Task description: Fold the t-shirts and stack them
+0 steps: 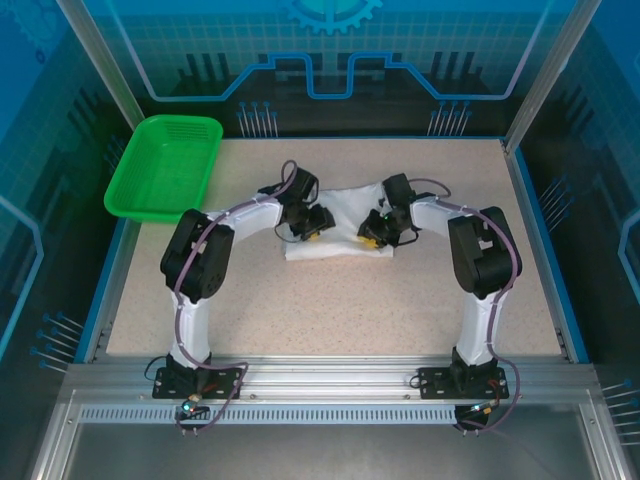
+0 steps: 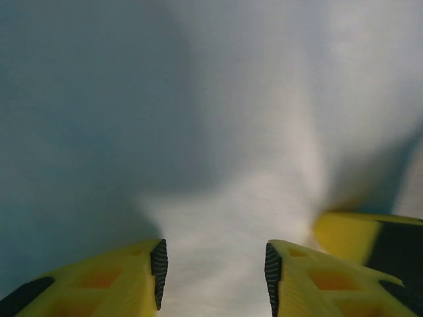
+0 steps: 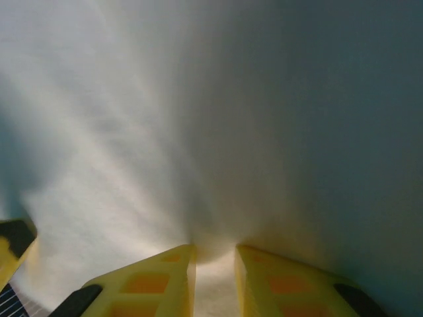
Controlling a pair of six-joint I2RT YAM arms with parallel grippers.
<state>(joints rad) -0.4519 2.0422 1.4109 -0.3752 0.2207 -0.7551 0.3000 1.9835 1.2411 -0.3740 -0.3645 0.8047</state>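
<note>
Your shirt (image 1: 343, 203) lies folded in a rough white rectangle on the desk (image 1: 330, 310), a little above centre in the top view, with both arms bent inward over it. The left pincer (image 1: 314, 224) sits on the left part of the shirt and the right pincer (image 1: 373, 236) on its right part, the two near each other.

In the left wrist view, your left pincer's yellow fingers (image 2: 155, 267) stand apart at the bottom of the frame. White cloth runs up between them as a soft, pale ridge. A yellow finger of the other pincer shows at the lower right of that view, just beside the ridge.

In the right wrist view, the right pincer's fingers (image 3: 178, 277) are nearly together but not closed on the shirt. Creases fan upward across the frame from the tips.

The green basket (image 1: 160, 170) sits at the upper left corner of the desk, well apart from the shirt and from both pincers.
</note>
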